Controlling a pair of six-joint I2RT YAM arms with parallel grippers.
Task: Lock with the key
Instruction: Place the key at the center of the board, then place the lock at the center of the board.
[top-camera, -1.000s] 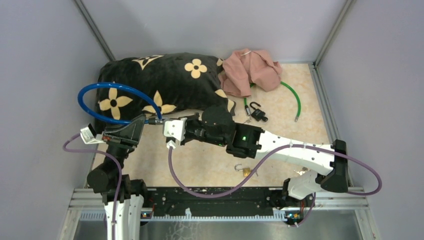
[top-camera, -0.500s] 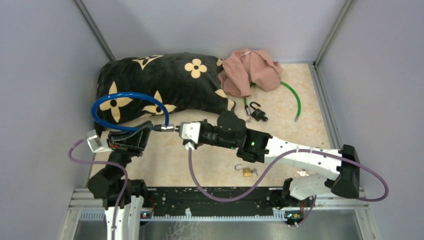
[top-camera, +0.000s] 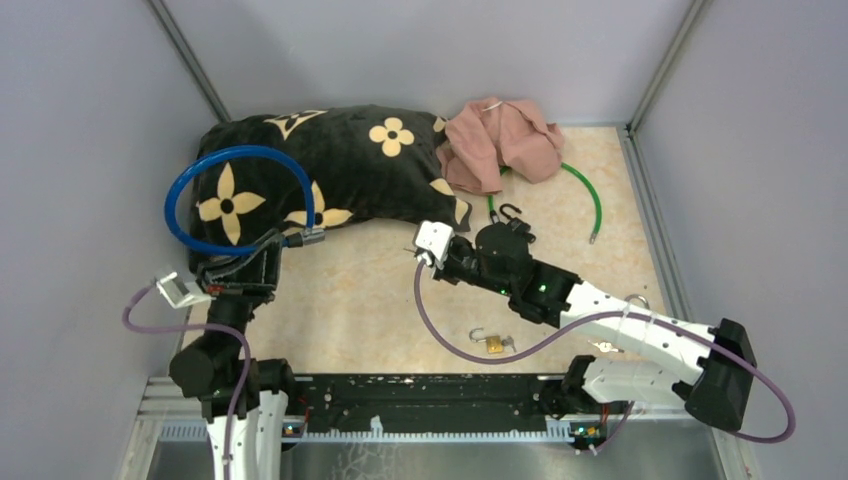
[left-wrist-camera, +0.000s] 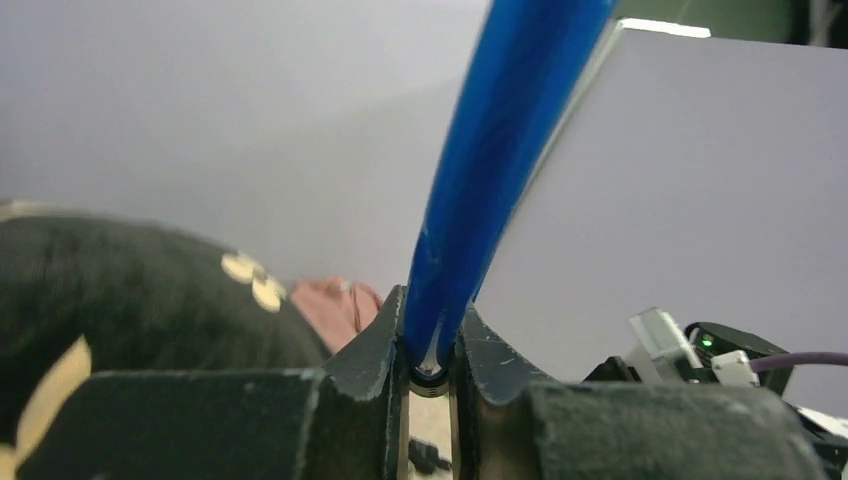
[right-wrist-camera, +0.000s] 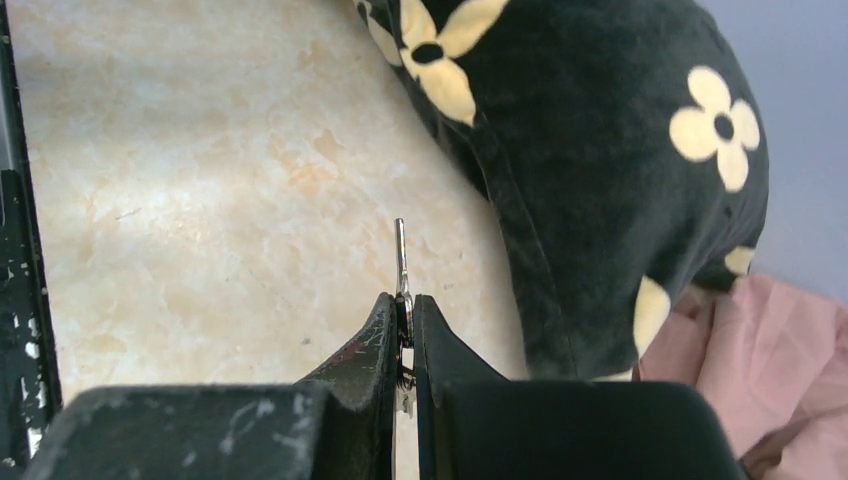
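Observation:
A blue cable lock (top-camera: 238, 152) loops up over the black flowered pillow, and its metal end (top-camera: 311, 238) sticks out to the right. My left gripper (top-camera: 270, 246) is shut on the cable near that end. In the left wrist view the blue cable (left-wrist-camera: 500, 150) rises from between the closed fingers of that gripper (left-wrist-camera: 430, 335). My right gripper (top-camera: 425, 258) hovers over the table's middle, well to the right of the lock end. It is shut on a thin silver key (right-wrist-camera: 400, 255), which pokes out past its fingertips (right-wrist-camera: 405, 300).
The black pillow (top-camera: 350, 165) fills the back left, with a pink cloth (top-camera: 505, 140) beside it. A green cable (top-camera: 592, 200) and a black padlock (top-camera: 513, 226) lie at the back right. A small brass padlock (top-camera: 492, 344) lies near the front edge.
My right arm has pulled back to the right with the key, away from the blue lock's end. The left gripper has swung the cable lock back to the left.

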